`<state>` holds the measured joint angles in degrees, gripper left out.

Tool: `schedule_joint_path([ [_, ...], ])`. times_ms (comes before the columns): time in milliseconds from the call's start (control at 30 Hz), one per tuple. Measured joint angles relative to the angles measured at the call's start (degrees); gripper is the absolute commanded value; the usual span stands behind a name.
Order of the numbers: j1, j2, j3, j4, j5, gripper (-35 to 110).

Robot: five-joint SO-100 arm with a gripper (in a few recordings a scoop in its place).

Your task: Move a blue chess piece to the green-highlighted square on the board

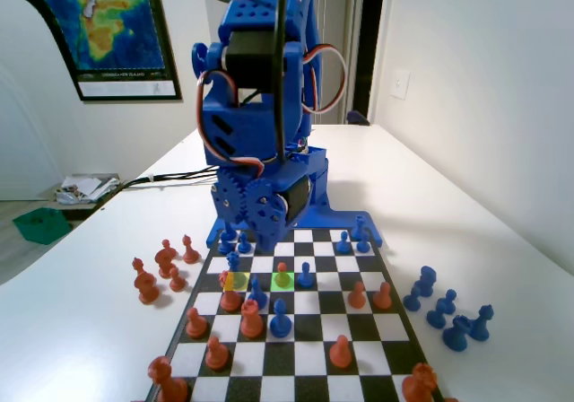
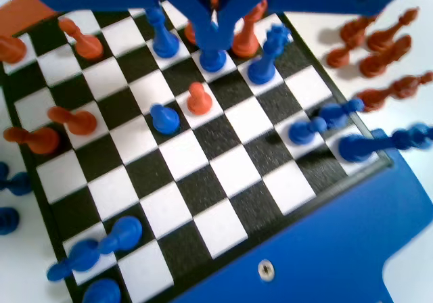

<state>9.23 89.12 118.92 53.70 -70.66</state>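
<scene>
In the fixed view, the green-highlighted square [image 1: 282, 280] on the board [image 1: 314, 330] holds a small orange pawn [image 1: 282, 269]. The blue chess piece [image 1: 258, 294] stands just left of and slightly nearer than that square.

In the wrist view, the gripper [image 2: 214, 19] hangs over the blue chess piece [image 2: 212, 54]; I cannot tell whether its jaws grip it. The orange pawn [image 2: 199, 99] stands just below.

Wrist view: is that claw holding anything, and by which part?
Cannot tell: the gripper hides the head of the blue chess piece, which stands on the board.
</scene>
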Motion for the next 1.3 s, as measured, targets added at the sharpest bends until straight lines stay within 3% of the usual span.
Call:
schedule_joint_path([
  [1300,-4.2,-9.5,2.1,-5.4,1.8,12],
])
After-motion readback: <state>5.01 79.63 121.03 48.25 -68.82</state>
